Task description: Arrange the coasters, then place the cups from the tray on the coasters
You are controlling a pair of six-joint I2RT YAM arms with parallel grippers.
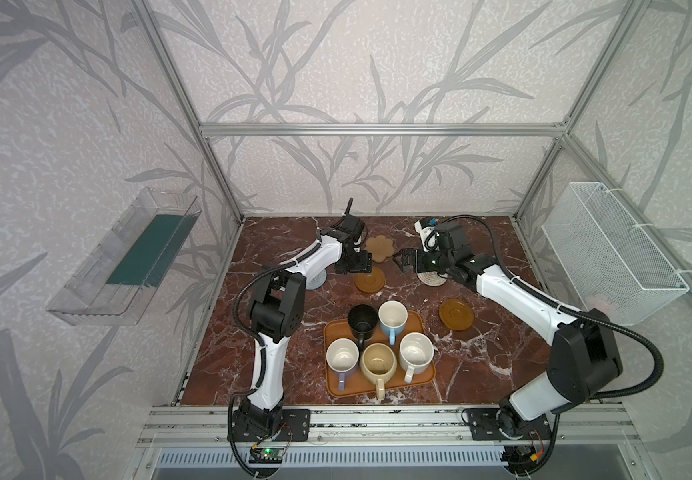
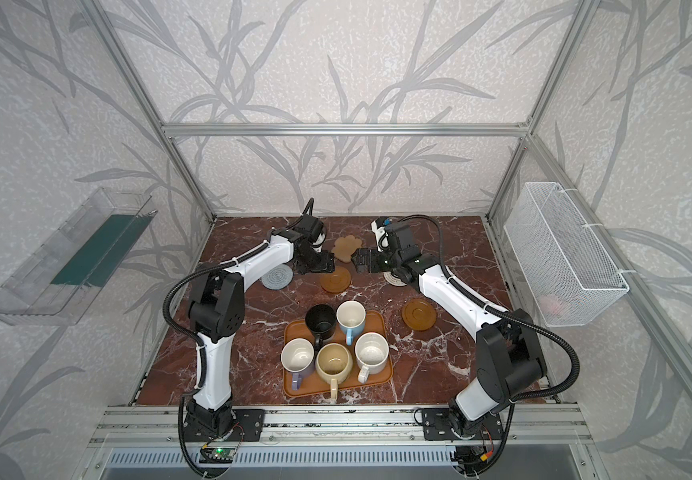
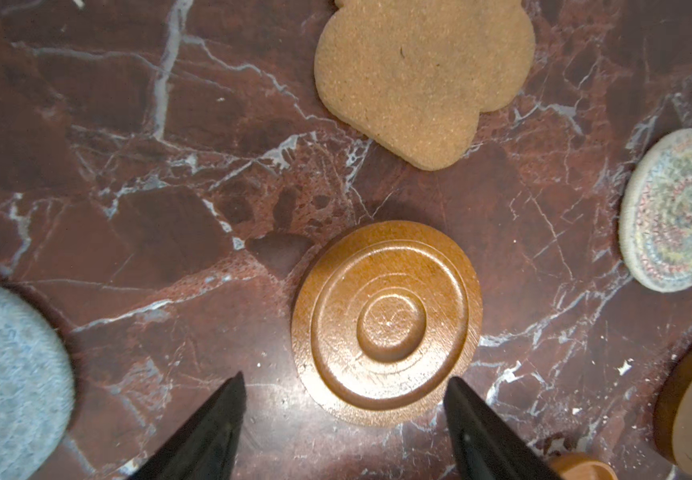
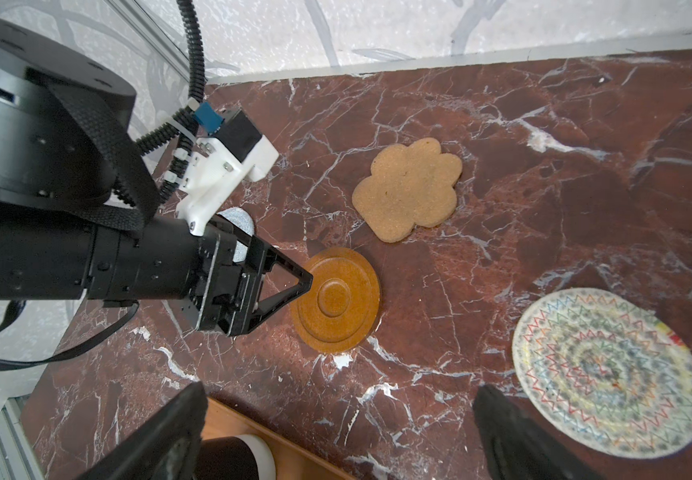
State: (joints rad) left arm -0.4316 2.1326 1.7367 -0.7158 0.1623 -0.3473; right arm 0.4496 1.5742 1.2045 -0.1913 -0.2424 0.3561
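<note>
Five cups, black (image 1: 362, 318), light blue (image 1: 393, 316), lavender (image 1: 342, 356), tan-yellow (image 1: 378, 360) and speckled white (image 1: 416, 352), stand on the orange-brown tray (image 1: 414, 323). Behind it lie the coasters: grey woven (image 1: 317, 279), tan flower-shaped (image 1: 381, 248), a brown disc (image 1: 370, 281), cream woven (image 1: 431, 277) and another brown disc (image 1: 455, 314). My left gripper (image 3: 346, 378) is open and low over the table. Its tips straddle the near edge of the middle brown disc (image 3: 388, 324), gripping nothing. My right gripper (image 4: 342, 387) hangs open and empty beside the cream coaster (image 4: 610, 374).
The two grippers face each other closely at the back of the marble table (image 1: 253, 357). A clear plastic bin (image 1: 124, 257) hangs on the left wall and a white wire basket (image 1: 610, 253) on the right. Aluminium frame posts edge the table.
</note>
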